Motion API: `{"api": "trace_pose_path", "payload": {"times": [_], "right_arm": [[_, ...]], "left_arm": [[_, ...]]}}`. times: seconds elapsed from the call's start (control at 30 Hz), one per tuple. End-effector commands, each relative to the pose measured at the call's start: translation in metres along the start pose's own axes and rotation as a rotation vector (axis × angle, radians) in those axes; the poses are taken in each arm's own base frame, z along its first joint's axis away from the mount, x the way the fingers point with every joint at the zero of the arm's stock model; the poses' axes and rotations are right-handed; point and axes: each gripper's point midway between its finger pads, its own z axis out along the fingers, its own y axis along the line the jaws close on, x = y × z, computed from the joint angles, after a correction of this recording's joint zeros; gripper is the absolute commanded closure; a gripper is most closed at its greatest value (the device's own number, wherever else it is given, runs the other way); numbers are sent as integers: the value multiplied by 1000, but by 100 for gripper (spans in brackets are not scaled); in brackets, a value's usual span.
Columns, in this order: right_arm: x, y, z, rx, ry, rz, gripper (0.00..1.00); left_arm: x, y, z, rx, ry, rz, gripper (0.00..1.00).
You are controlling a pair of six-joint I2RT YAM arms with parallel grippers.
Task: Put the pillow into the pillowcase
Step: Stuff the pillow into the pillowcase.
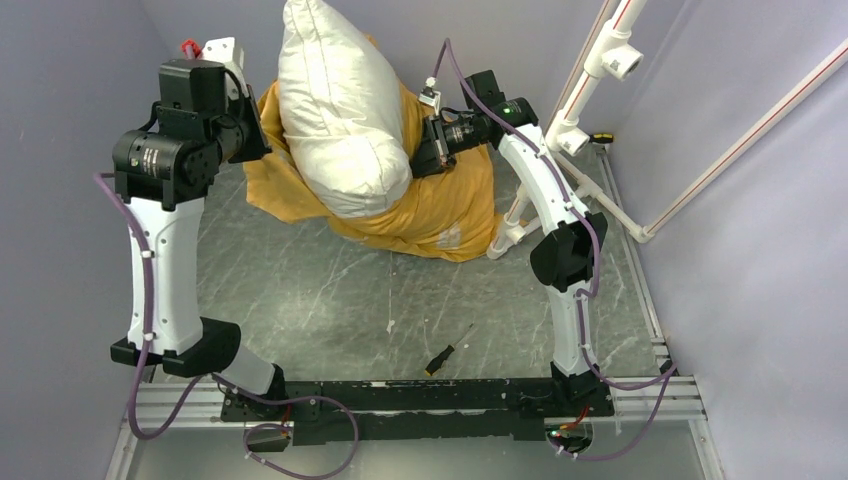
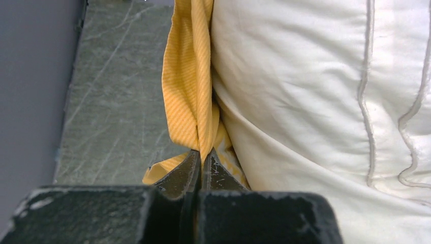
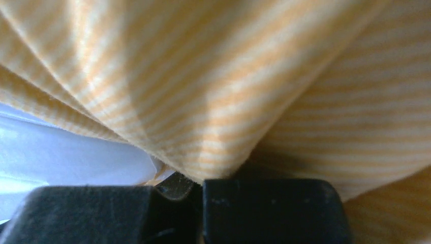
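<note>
The plump white pillow [image 1: 340, 110] stands on end at the back of the table, its lower part sunk into the pillowcase [image 1: 440, 215], which shows only its orange-yellow striped side. My left gripper [image 1: 258, 128] is shut on the case's left edge, beside the pillow. In the left wrist view the jaws pinch a fold of the orange pillowcase [image 2: 190, 86] next to the white pillow [image 2: 305, 91], with my left gripper [image 2: 203, 161] at the fold's base. My right gripper [image 1: 420, 150] is shut on the case's right edge; striped pillowcase fabric [image 3: 228, 86] fills the right wrist view above my right gripper [image 3: 195, 178].
A small screwdriver [image 1: 446, 350] with a black and yellow handle lies on the grey table near the front rail. White pipes [image 1: 590, 90] run along the right wall behind the right arm. Purple-grey walls close in on both sides.
</note>
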Motion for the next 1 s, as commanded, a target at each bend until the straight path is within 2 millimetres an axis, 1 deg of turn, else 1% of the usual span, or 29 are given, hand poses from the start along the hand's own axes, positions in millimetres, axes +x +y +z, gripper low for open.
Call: {"api": "trace_pose_path", "payload": {"times": [0.0, 0.07, 0.23, 0.33, 0.43, 0.63, 0.73, 0.97], "right_arm": [[14, -87, -11, 218, 21, 142, 100], [18, -91, -8, 214, 33, 157, 100], [23, -91, 3, 205, 56, 163, 100], [27, -88, 15, 192, 79, 160, 100], [30, -85, 28, 181, 98, 150, 100], [33, -75, 47, 153, 119, 130, 100], [39, -76, 54, 158, 142, 137, 100], [57, -81, 65, 172, 189, 162, 100]], "left_arm": [[-119, 17, -84, -24, -539, -24, 100], [-129, 14, -94, -6, -588, -4, 100], [-162, 15, -131, -3, -757, 25, 100], [-172, 10, -141, 26, -805, 35, 100], [-178, -4, -143, 98, -828, 43, 100], [-188, -46, -150, 324, -873, 79, 100], [-188, -68, -143, 444, -854, 68, 100], [-171, -111, -103, 666, -701, 17, 100]]}}
